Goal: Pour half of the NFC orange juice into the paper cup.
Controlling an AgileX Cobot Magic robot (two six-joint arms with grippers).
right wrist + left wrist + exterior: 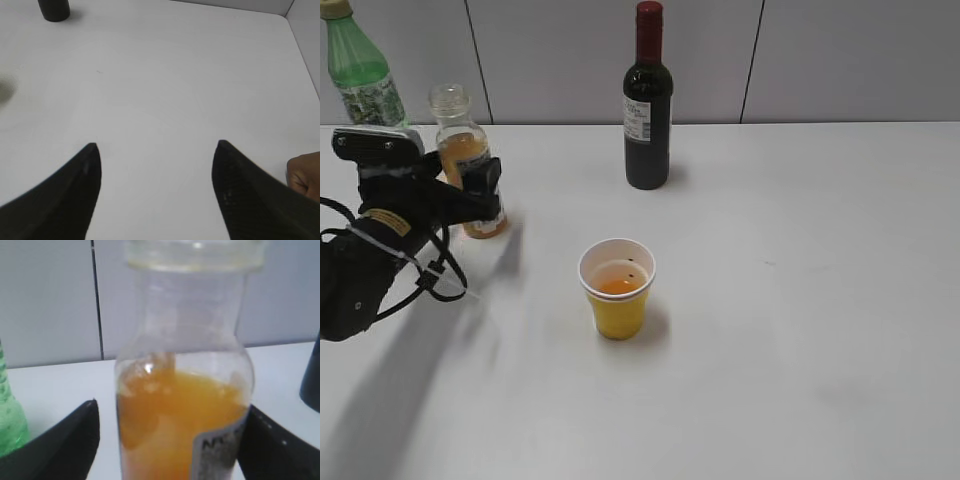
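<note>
The NFC orange juice (461, 148) stands upright at the back left of the white table, uncapped and about three quarters full. It fills the left wrist view (180, 430). My left gripper (485, 195) sits around its lower body, open: the right finger touches the label and a gap shows at the left finger (172, 405). The paper cup (617, 305), yellow with a white inside, stands mid-table to the right of the bottle and holds some orange juice. My right gripper (155, 145) is open and empty over bare table and is out of the exterior view.
A green soda bottle (360, 70) stands behind the left arm at the back left and shows in the left wrist view (7, 425). A dark wine bottle (648, 110) stands at the back centre. A grey wall panel backs the table.
</note>
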